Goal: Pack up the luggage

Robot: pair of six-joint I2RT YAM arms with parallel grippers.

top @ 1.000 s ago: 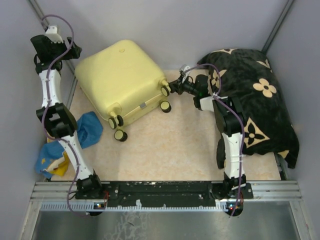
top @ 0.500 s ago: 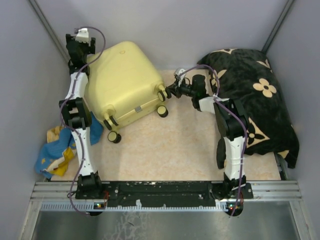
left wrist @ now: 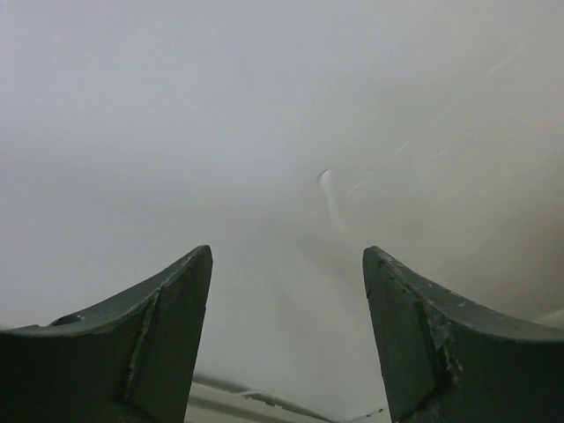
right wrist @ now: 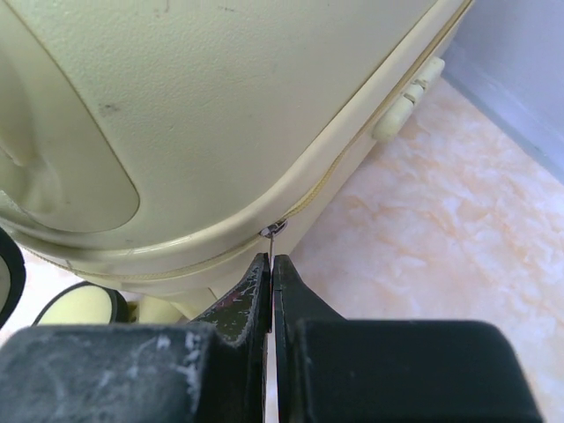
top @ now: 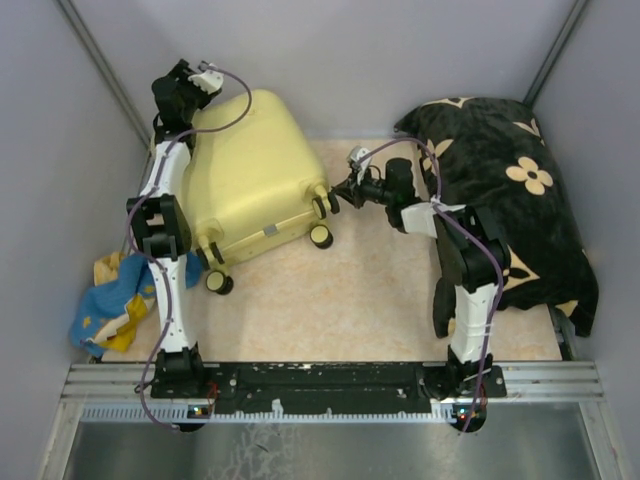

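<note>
To unzip the suitcase (top: 250,170), the right gripper (right wrist: 271,262) pinches its zipper tab (right wrist: 275,229) and should pull, while the left gripper (left wrist: 286,264) is spread wide by the far left corner.

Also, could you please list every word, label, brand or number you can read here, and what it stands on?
None: no readable text in any view.
Pale yellow hard-shell suitcase: plain shell, no logo or label showing.
Big black cloth with beige flower motifs: only patterns, no legible letters.
Crumpled blue and yellow cloth: small yellow marks, too small to read.
</note>
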